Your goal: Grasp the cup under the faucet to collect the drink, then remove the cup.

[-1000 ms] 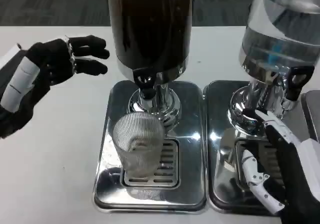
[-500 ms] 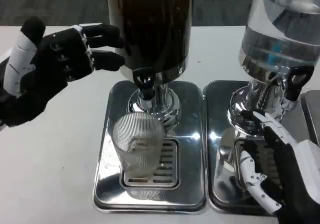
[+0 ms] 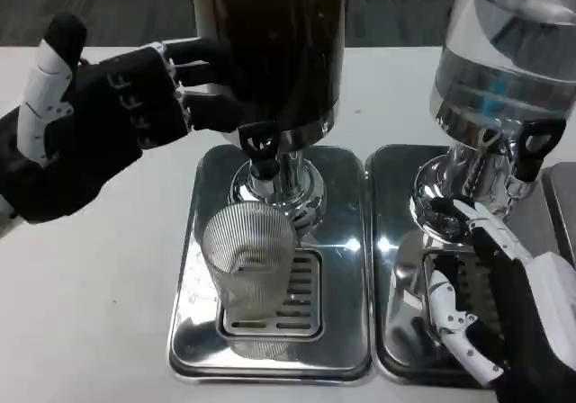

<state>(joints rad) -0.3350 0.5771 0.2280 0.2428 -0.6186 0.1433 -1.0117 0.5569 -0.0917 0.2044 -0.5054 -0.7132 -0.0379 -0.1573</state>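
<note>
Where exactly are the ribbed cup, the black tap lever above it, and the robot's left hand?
ribbed cup [image 3: 247,259], head view, on its ribbed side wall.
black tap lever [image 3: 260,144], head view, on the lever's front face.
left hand [image 3: 117,115], head view, on the black middle of the hand.

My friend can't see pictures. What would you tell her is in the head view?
A ribbed clear cup stands on the metal drip tray under the black tap of a dark drink dispenser. The robot's left hand reaches toward the tap, fingers apart. Its right hand rests low by a second dispenser of clear liquid.
</note>
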